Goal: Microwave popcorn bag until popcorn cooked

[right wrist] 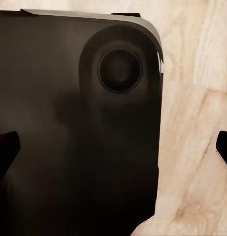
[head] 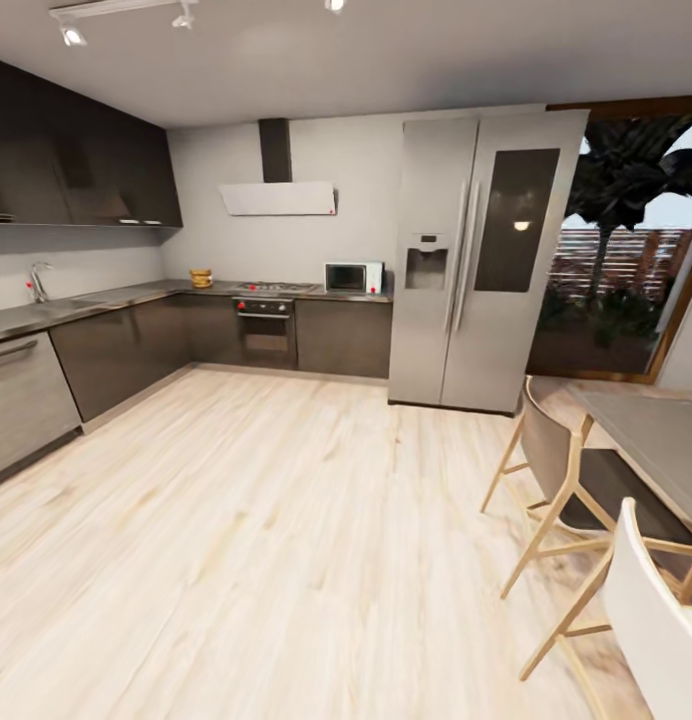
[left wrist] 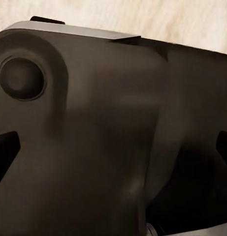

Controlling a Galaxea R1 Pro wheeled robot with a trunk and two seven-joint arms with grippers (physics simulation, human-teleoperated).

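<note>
Far across the kitchen in the head view, the tan popcorn bag [head: 201,277] stands on the grey countertop [head: 136,295] near the corner, left of the gas hob. The pale microwave [head: 353,277] sits on the same countertop to the hob's right, beside the fridge, with its dark door closed. The popcorn itself is too small to make out. In the left wrist view, my left gripper [left wrist: 113,152] is open over a dark part of my own body, its fingertips [left wrist: 5,152] at the frame's edges. My right gripper [right wrist: 113,147] is likewise open, holding nothing.
A wide light wood floor [head: 266,520] lies between me and the cabinets. The steel fridge [head: 481,260] stands at the right of the counter. A table [head: 656,440] with wooden chairs [head: 561,470] is close at my right. A sink tap [head: 36,280] is at the left.
</note>
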